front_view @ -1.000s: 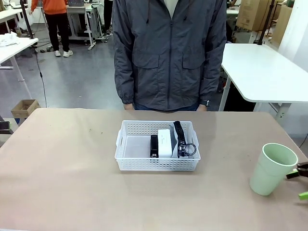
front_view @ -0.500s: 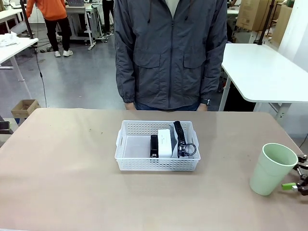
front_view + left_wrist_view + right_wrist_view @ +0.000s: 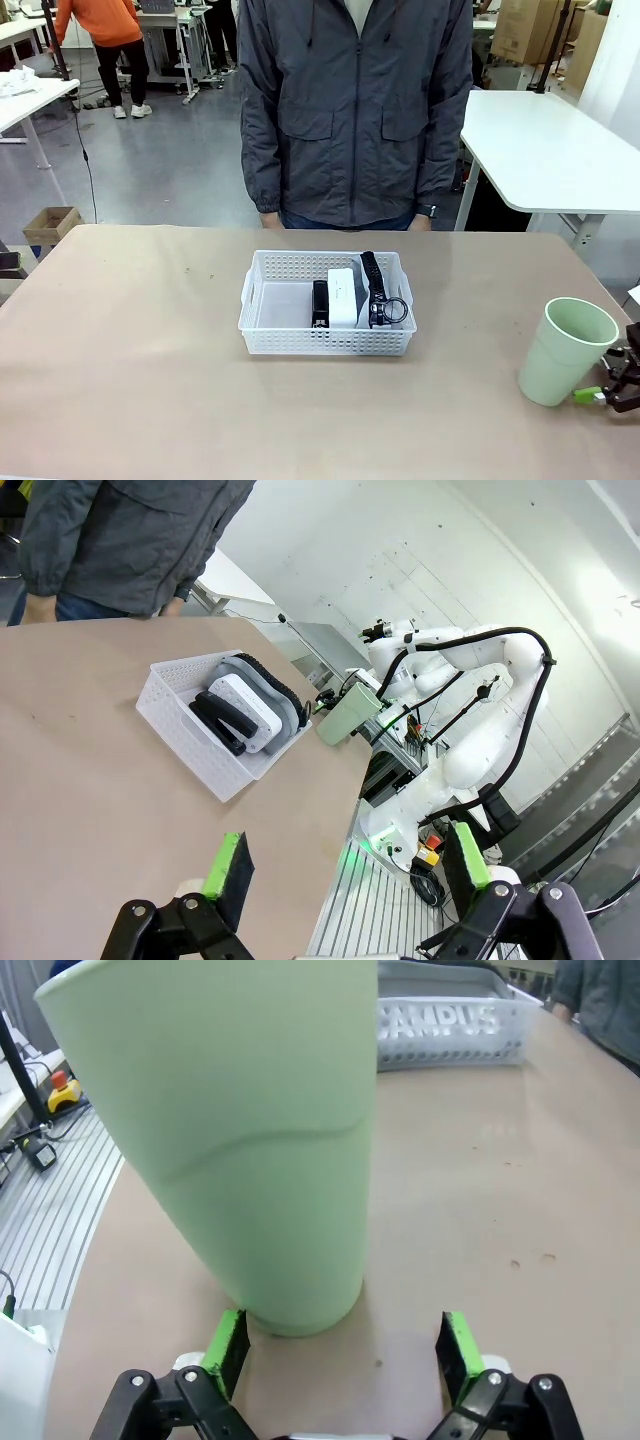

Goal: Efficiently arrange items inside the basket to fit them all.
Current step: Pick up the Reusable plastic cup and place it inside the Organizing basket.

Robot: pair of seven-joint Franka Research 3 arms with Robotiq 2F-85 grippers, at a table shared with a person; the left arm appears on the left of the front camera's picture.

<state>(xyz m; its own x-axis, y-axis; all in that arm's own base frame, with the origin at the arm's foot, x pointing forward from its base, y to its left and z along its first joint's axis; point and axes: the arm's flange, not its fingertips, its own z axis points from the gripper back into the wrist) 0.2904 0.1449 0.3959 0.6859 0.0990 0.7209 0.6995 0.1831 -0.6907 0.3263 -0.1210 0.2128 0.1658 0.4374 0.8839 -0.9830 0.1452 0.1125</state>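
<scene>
Right pincer [image 3: 343,1340] edged closer to pale green cup [image 3: 568,350], spread; left pincer [image 3: 345,875] spread too; cup upright, tapered.

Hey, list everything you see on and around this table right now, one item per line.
Shallow white perforated plastic basket: one, white, table centre.
Small black stapler: one, black, inside basket, left of the device.
White rectangular boxy device: one, white, inside basket, middle.
Grey zip pouch with black trim: one, grey, inside basket, right side.
Pale green plastic cup: one, green, on table, outside basket, right.
Tan table: one.
Person in grey jacket: one, far side.
Left claw: open, above table.
Right claw: open, at cup's base.
</scene>
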